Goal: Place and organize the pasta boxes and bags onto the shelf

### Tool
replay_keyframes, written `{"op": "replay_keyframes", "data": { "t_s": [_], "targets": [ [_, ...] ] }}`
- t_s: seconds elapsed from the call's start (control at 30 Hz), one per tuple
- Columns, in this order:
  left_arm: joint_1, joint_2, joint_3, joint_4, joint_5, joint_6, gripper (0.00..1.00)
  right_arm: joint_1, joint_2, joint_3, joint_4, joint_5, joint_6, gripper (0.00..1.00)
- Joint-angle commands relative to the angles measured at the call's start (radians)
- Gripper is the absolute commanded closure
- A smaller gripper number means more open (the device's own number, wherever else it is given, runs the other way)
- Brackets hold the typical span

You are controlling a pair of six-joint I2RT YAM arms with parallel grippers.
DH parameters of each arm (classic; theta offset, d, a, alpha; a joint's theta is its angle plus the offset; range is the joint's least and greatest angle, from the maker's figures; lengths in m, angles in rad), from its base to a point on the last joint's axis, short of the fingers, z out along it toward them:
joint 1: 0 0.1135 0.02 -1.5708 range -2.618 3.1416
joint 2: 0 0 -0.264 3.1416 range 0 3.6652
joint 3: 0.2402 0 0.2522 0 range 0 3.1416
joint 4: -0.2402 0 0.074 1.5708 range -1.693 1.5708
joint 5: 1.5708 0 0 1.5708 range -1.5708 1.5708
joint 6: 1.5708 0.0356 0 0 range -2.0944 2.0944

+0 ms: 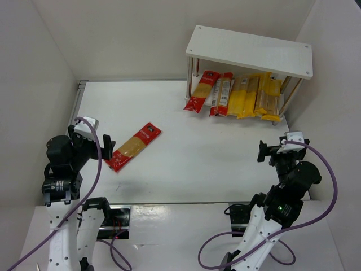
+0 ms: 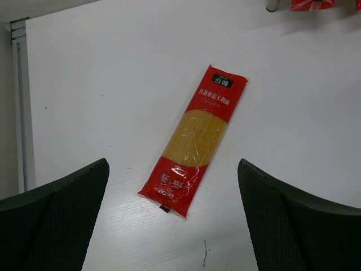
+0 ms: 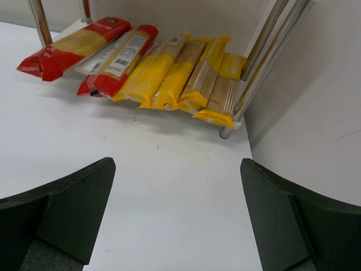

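The lone spaghetti pack (image 2: 194,138) looks light, stiff, probably slippery; grab mid-length. Left gripper (image 2: 172,217) and right gripper (image 3: 175,217) both gape empty.

Red-ended spaghetti pack (image 2: 196,139) flat on white table (image 2: 101,84), diagonal, between spread end effector (image 2: 175,226) fingers (image 2: 56,220), untouched.
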Motion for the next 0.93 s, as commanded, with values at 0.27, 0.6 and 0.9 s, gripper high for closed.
{"op": "replay_keyframes", "data": {
  "t_s": [0.27,0.6,0.9],
  "targets": [
    [0.019,-0.020,0.025,0.019,0.018,0.013,0.00,-0.007,-0.001,0.008,0.002,0.000,-0.001,0.00],
    [0.019,-0.020,0.025,0.019,0.027,0.013,0.00,-0.007,-0.010,0.008,0.002,0.000,-0.001,0.00],
    [0.019,-0.020,0.025,0.019,0.027,0.013,0.00,-0.007,-0.010,0.008,0.002,-0.009,-0.001,0.00]
  ]
}}
